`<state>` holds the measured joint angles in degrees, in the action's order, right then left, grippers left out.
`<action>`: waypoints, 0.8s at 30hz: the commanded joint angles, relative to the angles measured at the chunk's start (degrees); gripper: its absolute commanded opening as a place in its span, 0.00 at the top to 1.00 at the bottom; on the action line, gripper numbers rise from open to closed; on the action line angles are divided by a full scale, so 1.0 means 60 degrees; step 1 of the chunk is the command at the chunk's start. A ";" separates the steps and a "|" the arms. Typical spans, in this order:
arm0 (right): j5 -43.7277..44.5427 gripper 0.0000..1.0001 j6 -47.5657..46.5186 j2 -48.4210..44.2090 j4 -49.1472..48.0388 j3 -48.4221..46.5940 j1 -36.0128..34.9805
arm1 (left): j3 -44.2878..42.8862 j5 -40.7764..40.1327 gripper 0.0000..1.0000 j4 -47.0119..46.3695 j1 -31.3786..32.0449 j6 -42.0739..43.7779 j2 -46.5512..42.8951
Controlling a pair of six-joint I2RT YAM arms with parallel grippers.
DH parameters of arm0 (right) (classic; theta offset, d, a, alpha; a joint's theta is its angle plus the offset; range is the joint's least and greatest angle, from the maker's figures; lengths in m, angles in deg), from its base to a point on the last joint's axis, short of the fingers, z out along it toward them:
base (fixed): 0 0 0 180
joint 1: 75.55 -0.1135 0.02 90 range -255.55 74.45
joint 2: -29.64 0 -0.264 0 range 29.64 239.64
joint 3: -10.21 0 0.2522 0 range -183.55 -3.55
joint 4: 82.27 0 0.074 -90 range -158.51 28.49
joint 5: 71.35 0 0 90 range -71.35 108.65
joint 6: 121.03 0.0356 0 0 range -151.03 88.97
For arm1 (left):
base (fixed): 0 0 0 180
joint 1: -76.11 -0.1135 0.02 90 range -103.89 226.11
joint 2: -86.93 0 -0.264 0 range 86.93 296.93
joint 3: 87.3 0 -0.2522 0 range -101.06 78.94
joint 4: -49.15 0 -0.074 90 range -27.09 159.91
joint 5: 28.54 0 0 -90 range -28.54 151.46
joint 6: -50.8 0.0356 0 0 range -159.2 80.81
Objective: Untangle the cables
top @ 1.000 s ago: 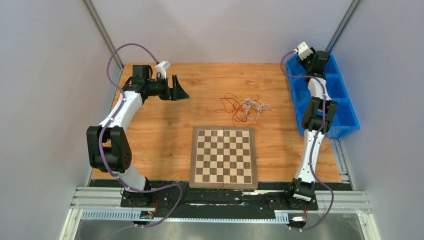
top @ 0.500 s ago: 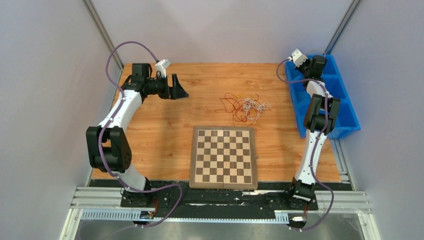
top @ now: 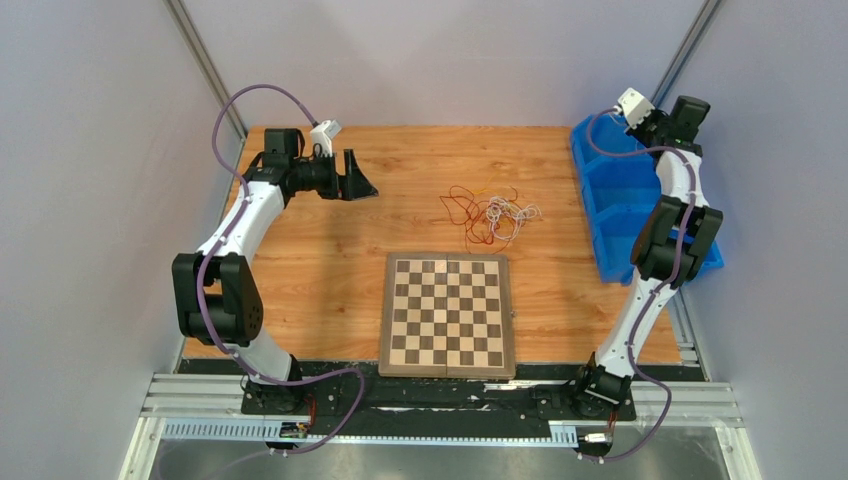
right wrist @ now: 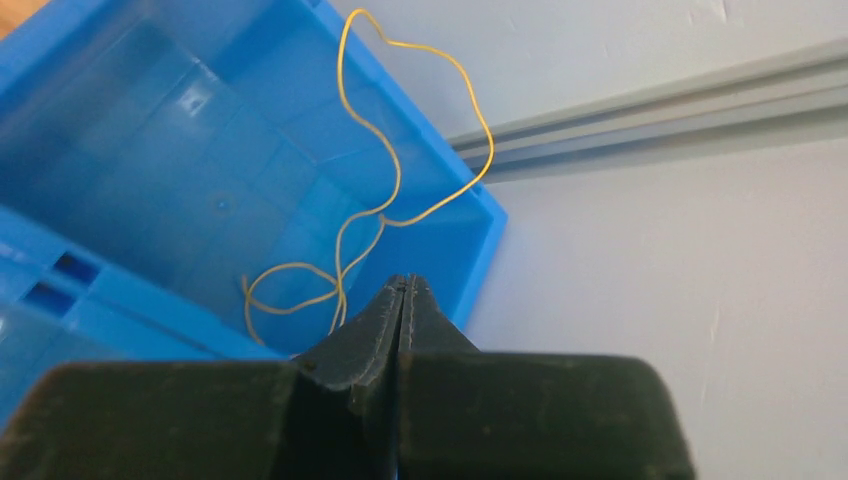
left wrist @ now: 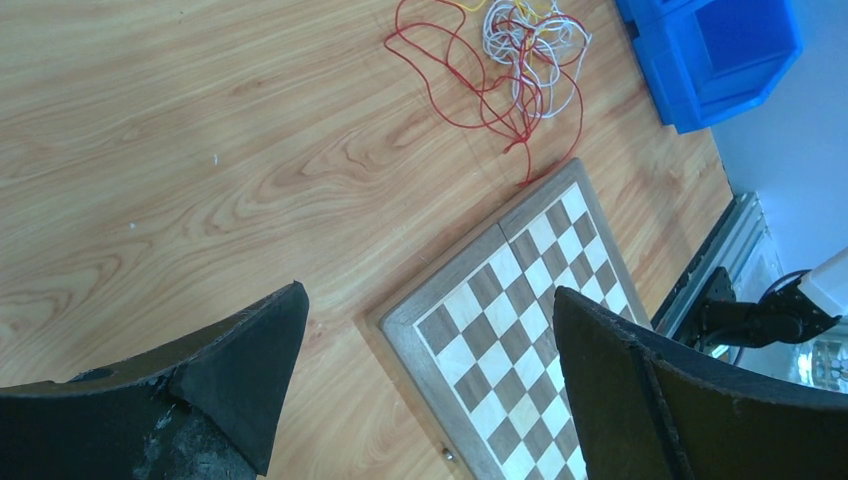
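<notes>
A yellow wire (right wrist: 399, 180) in the bin (right wrist: 150, 150) — tangle (top: 495, 212) on the table (top: 300, 250).
Over the wire, right gripper (right wrist: 405, 285) pressed together; left gripper (left wrist: 428, 293) spread.

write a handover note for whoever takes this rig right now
Left gripper: open, empty, hovering over the far left of the table.
Right gripper: fingers shut, empty, above a yellow wire that lies in the far compartment of the blue bin.
Tangle of red and white wires: on the table just beyond the chessboard, neither arm touching it.
Done: one yellow wire is out of the tangle.
Left: tuck its loop into the bin, then separate the red and white wires.
</notes>
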<state>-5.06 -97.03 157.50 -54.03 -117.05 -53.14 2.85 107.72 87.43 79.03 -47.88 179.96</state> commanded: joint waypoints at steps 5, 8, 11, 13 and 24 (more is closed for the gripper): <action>-0.1715 0.97 0.1191 -0.0246 0.1819 -0.0904 0.0320 | 0.0541 0.0217 0.00 -0.0569 -0.0032 -0.0171 -0.0810; -0.1424 0.80 0.2887 0.0672 0.1807 -0.2134 0.0155 | 0.0576 0.0291 0.00 -0.0672 -0.0026 -0.0293 -0.0767; -0.1313 0.70 0.4018 0.1661 0.1703 -0.3374 -0.0047 | 0.0417 0.0256 0.00 -0.0646 -0.0022 -0.0291 -0.0689; -0.1084 0.63 0.4547 0.2080 0.1283 -0.3745 -0.0174 | 0.0308 0.0214 0.00 -0.0568 -0.0018 -0.0243 -0.0638; 0.0356 0.52 0.3893 0.2508 0.0694 -0.2920 -0.0564 | 0.0131 0.0158 0.00 -0.0452 -0.0018 -0.0150 -0.0516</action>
<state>-6.13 -72.46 174.63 -47.80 -136.61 -56.48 6.23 108.07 85.76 79.03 -49.15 177.23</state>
